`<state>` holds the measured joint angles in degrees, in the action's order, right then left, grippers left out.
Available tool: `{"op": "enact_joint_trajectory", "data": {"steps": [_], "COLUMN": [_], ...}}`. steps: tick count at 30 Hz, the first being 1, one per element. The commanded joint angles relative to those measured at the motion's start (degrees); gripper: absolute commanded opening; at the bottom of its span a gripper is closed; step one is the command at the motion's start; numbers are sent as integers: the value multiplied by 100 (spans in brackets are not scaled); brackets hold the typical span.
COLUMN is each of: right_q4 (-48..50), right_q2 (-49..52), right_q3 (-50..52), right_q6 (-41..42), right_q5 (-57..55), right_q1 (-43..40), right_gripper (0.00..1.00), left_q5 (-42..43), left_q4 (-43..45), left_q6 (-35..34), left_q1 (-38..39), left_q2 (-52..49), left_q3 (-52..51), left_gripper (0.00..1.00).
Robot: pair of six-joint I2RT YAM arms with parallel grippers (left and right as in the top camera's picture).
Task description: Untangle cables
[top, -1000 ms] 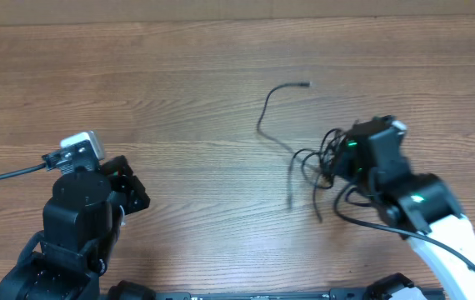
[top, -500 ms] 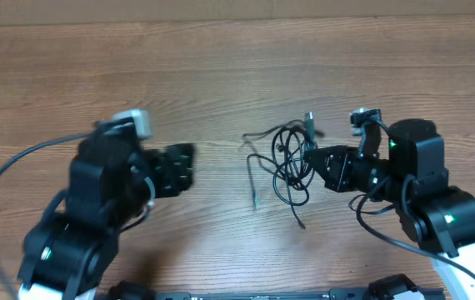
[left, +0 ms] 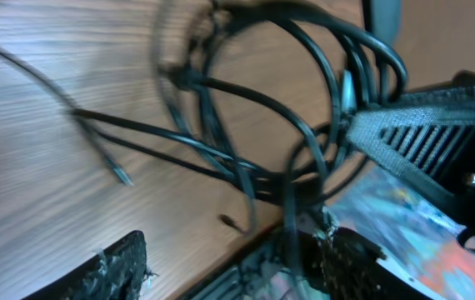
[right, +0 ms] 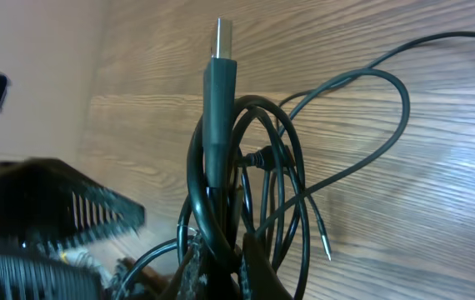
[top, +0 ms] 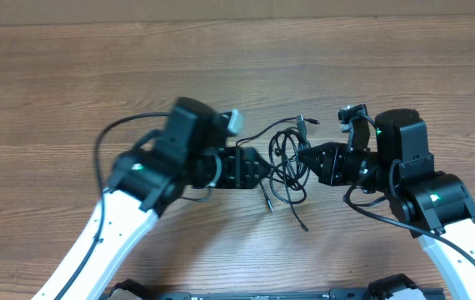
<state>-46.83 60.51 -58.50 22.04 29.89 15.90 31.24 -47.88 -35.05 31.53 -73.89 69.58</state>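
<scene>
The cables (top: 288, 169) form a black tangle of thin loops at the table's middle, with loose ends trailing toward the front. My right gripper (top: 306, 158) is shut on the bundle from the right. In the right wrist view the cables (right: 221, 125) rise from the shut fingers (right: 221, 271), a metal-tipped plug (right: 221, 35) on top. My left gripper (top: 264, 170) stands open right at the tangle's left side. In the left wrist view its fingers (left: 121, 267) are wide apart below the cables (left: 246, 167), and one strand runs down beside the right finger.
The wooden table (top: 96, 75) stretches out to the back and to both sides. The right gripper's finger (left: 421, 133) shows at the right of the left wrist view, close to the tangle. Thick arm leads loop beside both arms.
My left arm has swung from the front left corner to the middle, and its gripper has opened. The right gripper has carried the tangle left and gathered it into a tighter bundle.
</scene>
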Motion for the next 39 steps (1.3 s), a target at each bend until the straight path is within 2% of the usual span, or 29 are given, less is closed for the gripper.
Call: {"op": "enact_joint_trajectory", "data": {"steps": [1, 7, 9, 12, 18, 22, 24, 27, 30, 33, 36, 37, 38, 39], "right_q4": [-46, -81, -85, -105, -479, -1126, -1375, -1740, -1878, -1690, -1211, -990, -791, -540], "right_q2": [-33, -33, -33, -35, -39, -37, -37, -37, -37, -37, -37, -37, -26, -24], "right_q3": [-190, -190, -190, -190, -190, -190, -190, -190, -186, -184, -160, -155, -153, -153], "right_q6": [-133, -125, -109, -109, -111, 76, 365, 1082, 1532, 1545, 1462, 1403, 1394, 1394], "right_q5": [-407, -433, -428, -415, -695, -2004, -2677, -3679, -3851, -3141, -1814, -1322, -892, -352], "right_q1": [22, 26, 70, 256, 435, 428, 428, 428, 428, 435, 435, 435, 435, 435], "right_gripper": [4, 4, 4, 4, 4, 4, 4, 4, 4, 4, 4, 7, 18, 35], "left_q5": [179, 149, 57, -651, -2621, -3790, -4037, -4068, -4011, -3276, -2323, -2103, -1954, -1853], "left_q4": [212, 407, 400, 234, -625, -1471, -1613, -1617, -1589, -1473, -1314, -1311, -1322, -1342], "left_q6": [-614, -785, -782, -780, -946, -986, -769, -409, -398, -11, 1005, 1390, 1725, 1971], "left_q1": [302, 684, 841, 1019, 857, 365, 94, -518, -1073, -1427, -1478, -1464, -1464, -1464], "left_q2": [-212, -590, -787, -1064, -1141, -619, -264, 452, 999, 1364, 1497, 1515, 1515, 1515], "left_q3": [28, 28, 28, 28, 87, 433, 599, 866, 960, 960, 962, 962, 962, 962], "left_gripper": [68, 61, 46, 4, 4, 4, 4, 4, 4, 4, 4, 4, 4, 4]}}
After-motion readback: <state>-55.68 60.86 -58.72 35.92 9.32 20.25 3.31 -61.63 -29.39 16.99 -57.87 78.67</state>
